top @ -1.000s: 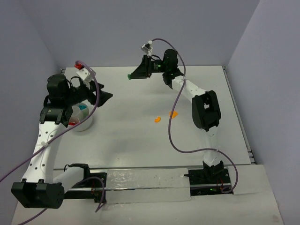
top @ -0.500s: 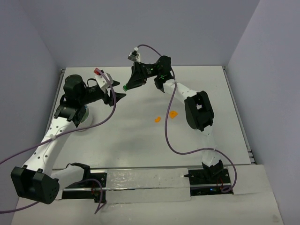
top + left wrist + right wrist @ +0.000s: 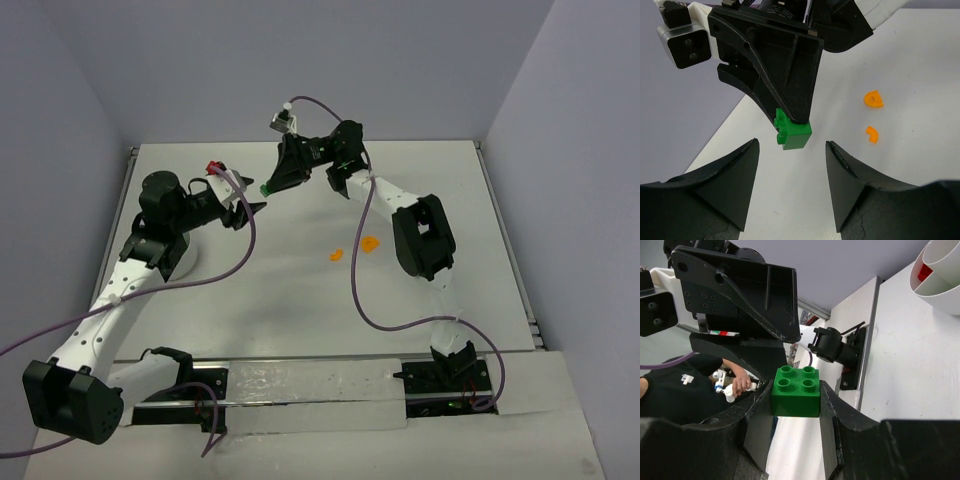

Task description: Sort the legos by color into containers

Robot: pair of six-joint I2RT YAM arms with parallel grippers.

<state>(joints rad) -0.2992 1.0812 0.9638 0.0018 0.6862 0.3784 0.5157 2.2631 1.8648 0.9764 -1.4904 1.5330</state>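
Nearest to me on the table [image 3: 280, 300] lie an orange arc [image 3: 336, 255] and, just beyond it, an orange half-disc [image 3: 370, 242]. They are close together but apart, and well clear of both tools. Off to my left the bowl [image 3: 940, 295] sits mostly hidden under my left arm. My right wrist view catches its rim and a divider, with a red brick [image 3: 925, 272] in one compartment. Farther back, both arms meet above the far part of the table. My left gripper [image 3: 258, 206] has its jaws spread wide with nothing between them. The green brick [image 3: 794, 134] hangs just ahead of its fingertips, lined up with the gap. It has not yet reached the space between the jaws. The brick is off the table, pinched at the very tip of my right gripper [image 3: 275, 182]. That gripper is closed on the brick's two sides with the four studs facing its wrist camera. The two grippers point at each other, nearly tip to tip, with the brick between them and the bowl off to one side.
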